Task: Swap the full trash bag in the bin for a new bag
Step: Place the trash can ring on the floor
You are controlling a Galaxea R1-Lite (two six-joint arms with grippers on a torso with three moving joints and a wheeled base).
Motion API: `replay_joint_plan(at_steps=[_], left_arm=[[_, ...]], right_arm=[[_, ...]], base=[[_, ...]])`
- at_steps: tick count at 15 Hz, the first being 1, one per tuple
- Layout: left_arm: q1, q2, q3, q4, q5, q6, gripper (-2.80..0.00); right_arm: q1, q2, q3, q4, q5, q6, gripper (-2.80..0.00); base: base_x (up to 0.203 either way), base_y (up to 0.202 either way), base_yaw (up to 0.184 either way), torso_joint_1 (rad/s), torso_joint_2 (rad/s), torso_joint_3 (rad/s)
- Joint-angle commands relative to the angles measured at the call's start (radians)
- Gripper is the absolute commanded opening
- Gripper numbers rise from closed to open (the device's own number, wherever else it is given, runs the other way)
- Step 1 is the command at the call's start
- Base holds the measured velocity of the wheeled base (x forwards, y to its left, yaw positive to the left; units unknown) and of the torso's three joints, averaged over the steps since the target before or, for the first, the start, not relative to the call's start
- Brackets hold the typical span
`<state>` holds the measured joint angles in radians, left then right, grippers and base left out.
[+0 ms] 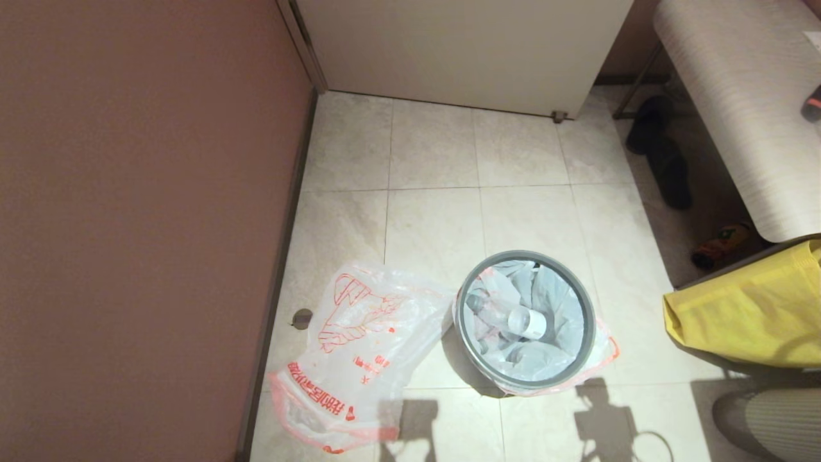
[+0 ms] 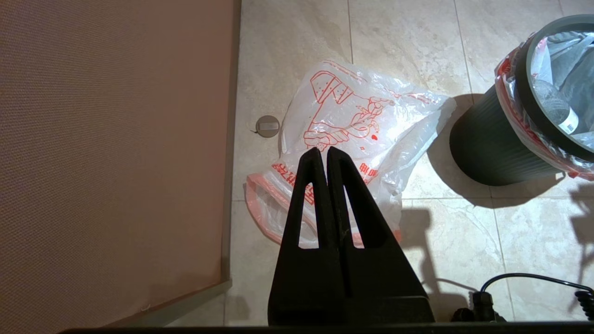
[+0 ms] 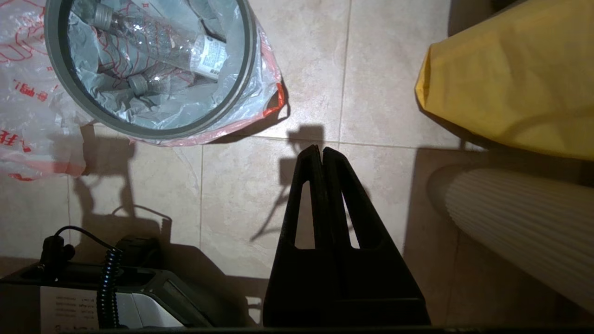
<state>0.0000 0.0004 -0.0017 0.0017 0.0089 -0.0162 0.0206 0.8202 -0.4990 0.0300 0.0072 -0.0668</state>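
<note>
The bin [image 1: 532, 383], a black pail with a grey hoop rim, stands on the tiled floor. The full trash bag [image 1: 557, 301] lines it, with its pink-orange hem hanging outside the rim and clear plastic bottles [image 1: 527, 323] lying inside. The new bag [image 1: 359, 346], with red print, lies flat on the floor just left of the bin. My left gripper [image 2: 323, 149] is shut and empty, held high over the new bag [image 2: 371, 116]. My right gripper [image 3: 320, 148] is also shut and empty, over bare tile to the right of the bin [image 3: 153, 133]. Neither gripper shows in the head view.
A brown partition [image 1: 141, 224] runs along the left, with a round floor drain [image 1: 301, 318] beside it. A white door [image 1: 462, 51] closes the back. On the right are a bench [image 1: 757, 115], dark slippers [image 1: 660, 154] and a yellow fabric bag [image 1: 750, 314].
</note>
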Motion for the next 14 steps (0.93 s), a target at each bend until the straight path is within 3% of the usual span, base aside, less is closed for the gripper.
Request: replay_joint_plan(at_steps=[1,6,12,14], left_arm=[[0.000,0.000,0.000,0.000,0.000,-0.001,-2.80],[0.000,0.000,0.000,0.000,0.000,-0.001,-2.80],[0.000,0.000,0.000,0.000,0.000,-0.001,-2.80],[0.000,0.000,0.000,0.000,0.000,-0.001,-2.80]], right_arm=[[0.030,0.283,-0.071,-0.031,-0.002,-0.005,-2.80],[0.105,0.688,-0.226,-0.100,-0.012,0.004,-2.80],[0.230,1.022,-0.429,-0.138,-0.028,0.175,-2.80],[0.269,1.084,-0.450,-0.178,-0.074,0.194,-2.80]], base=[[0.000,0.000,0.000,0.000,0.00,0.000],[0.000,0.000,0.000,0.000,0.00,0.000],[0.000,0.000,0.000,0.000,0.00,0.000],[0.000,0.000,0.000,0.000,0.00,0.000]])
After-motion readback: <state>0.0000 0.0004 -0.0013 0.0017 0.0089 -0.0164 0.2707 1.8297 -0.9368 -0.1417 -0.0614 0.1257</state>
